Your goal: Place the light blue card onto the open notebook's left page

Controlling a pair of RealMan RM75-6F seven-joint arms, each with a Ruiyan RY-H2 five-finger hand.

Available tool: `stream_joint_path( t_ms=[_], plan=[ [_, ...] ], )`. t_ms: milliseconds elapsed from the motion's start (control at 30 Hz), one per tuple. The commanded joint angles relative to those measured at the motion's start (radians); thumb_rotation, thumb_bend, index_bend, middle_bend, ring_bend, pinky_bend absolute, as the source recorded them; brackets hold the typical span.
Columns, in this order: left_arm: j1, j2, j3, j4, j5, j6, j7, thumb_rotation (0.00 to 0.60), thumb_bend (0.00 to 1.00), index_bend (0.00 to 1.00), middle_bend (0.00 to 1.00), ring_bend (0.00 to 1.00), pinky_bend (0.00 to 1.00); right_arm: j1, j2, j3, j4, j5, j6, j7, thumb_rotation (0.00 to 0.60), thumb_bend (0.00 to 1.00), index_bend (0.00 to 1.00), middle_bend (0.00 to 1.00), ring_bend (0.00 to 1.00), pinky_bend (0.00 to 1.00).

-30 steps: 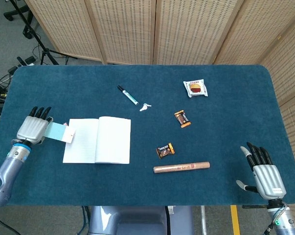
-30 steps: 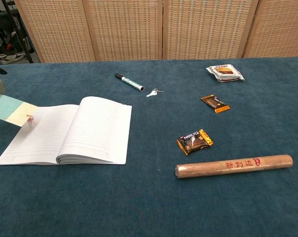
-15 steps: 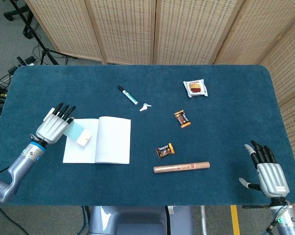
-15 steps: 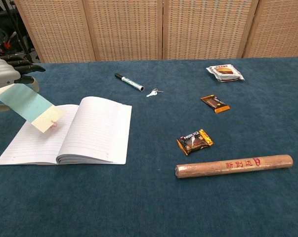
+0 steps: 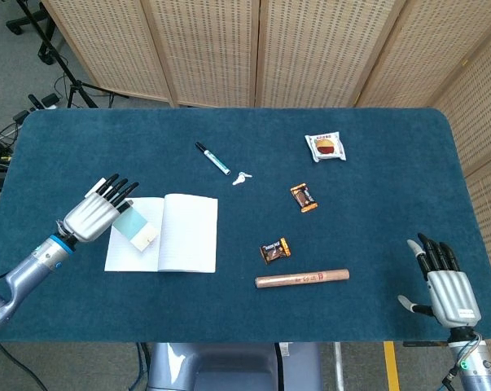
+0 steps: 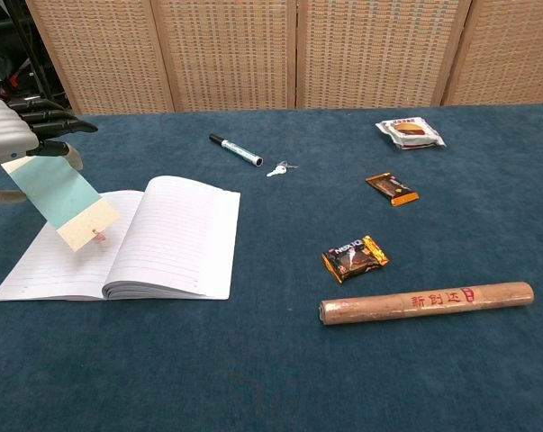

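Observation:
My left hand (image 5: 97, 213) (image 6: 19, 135) holds the light blue card (image 5: 136, 230) (image 6: 59, 196) by its upper end. The card has a cream strip at its lower end and hangs tilted over the left page of the open notebook (image 5: 180, 236) (image 6: 154, 238); its lower tip looks to be at or just above the page. My right hand (image 5: 444, 285) is held above the table at the near right corner, fingers spread, holding nothing; the chest view does not show it.
A green marker (image 5: 213, 158) and a small key (image 5: 242, 177) lie beyond the notebook. Two snack bars (image 5: 304, 197) (image 5: 275, 250), a wrapped roll (image 5: 302, 278) and a white packet (image 5: 326, 147) lie to the right.
My left hand has carried the card rightward from off the notebook's left edge to above the left page. The card now hangs steeper. The right hand barely moved.

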Motion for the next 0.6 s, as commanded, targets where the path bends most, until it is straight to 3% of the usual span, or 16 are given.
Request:
stream_joint_path(
  t_ms=[33,600],
  plan=[
    [0.005,-0.026,0.028,0.068,0.04,0.036,-0.047,0.6,0.26,0.31,0.0,0.0,0.0,0.001,-0.003,0.002,-0.001,0.005,-0.002,-0.009,0.6,0.16,0.0,0.0,0.0,0.0],
    [-0.017,-0.164,0.105,0.361,0.18,0.211,-0.171,0.6,0.26,0.31,0.0,0.0,0.0,0.006,-0.016,0.016,0.002,0.044,-0.019,-0.044,0.6,0.16,0.0,0.0,0.0,0.0]
  ],
)
